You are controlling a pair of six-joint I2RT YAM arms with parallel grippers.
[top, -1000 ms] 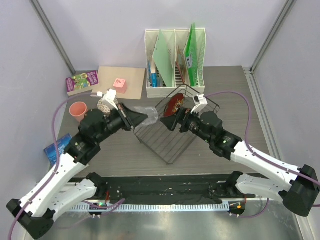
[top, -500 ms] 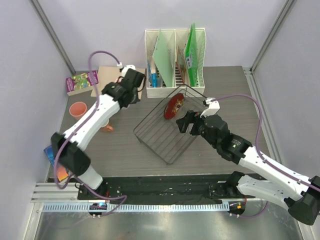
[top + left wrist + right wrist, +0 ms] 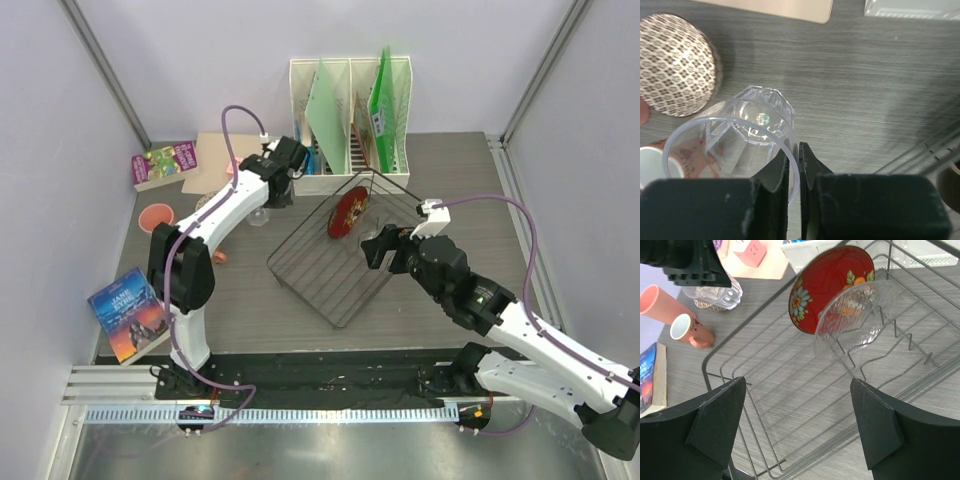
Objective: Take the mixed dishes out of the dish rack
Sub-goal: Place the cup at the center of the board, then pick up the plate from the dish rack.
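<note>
My left gripper (image 3: 794, 155) is shut on the rim of the clear drinking glass (image 3: 745, 130), at the back left next to a patterned bowl (image 3: 675, 65). In the top view the glass (image 3: 257, 214) hangs under that gripper (image 3: 268, 195). The black wire dish rack (image 3: 330, 275) holds the red flowered plate (image 3: 830, 287), with a clear glass plate (image 3: 855, 322) leaning on it. My right gripper (image 3: 797, 385) is open and empty above the rack floor. The larger pink cup (image 3: 157, 217) stands at the left. The smaller one (image 3: 690, 330) stands upright.
A white file holder (image 3: 350, 120) stands behind the rack. A tan board (image 3: 220, 150) with a pink cube and a purple book (image 3: 165, 162) lie at the back left. A blue book (image 3: 130, 310) lies at the front left edge.
My left arm has swung from the rack's left side to the back left with the glass. My right gripper has drawn back a little to the right over the rack.
</note>
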